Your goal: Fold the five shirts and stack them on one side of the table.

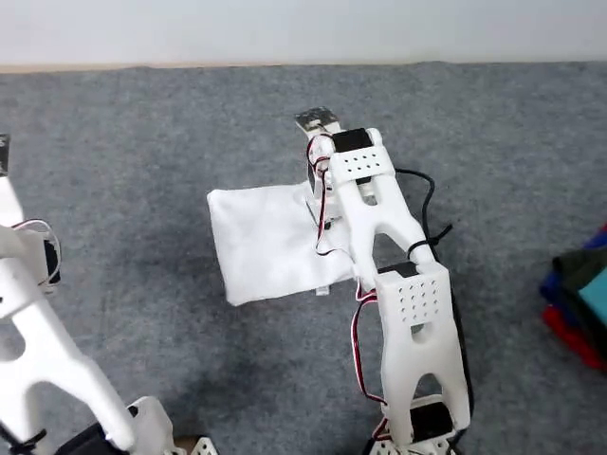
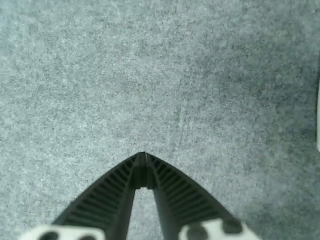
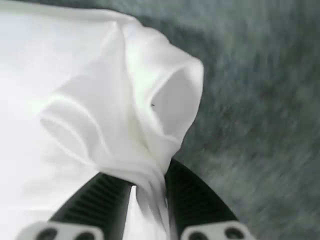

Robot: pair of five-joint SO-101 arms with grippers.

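A white shirt (image 1: 266, 242) lies partly folded in the middle of the grey table. In the high view the right arm (image 1: 365, 190) leans over the shirt's right edge. In the right wrist view my right gripper (image 3: 149, 187) is shut on a bunched fold of the white shirt (image 3: 100, 105), which is down on the table. My left gripper (image 2: 145, 156) is shut with nothing in it and hangs over bare grey table. The left arm (image 1: 38, 351) stands at the near left, apart from the shirt.
A stack of coloured shirts (image 1: 580, 299), blue, dark, teal and red, sits at the table's right edge. The grey felt surface (image 1: 142, 142) is open to the left and behind the white shirt. A thin white sliver (image 2: 317, 115) shows at the left wrist view's edge.
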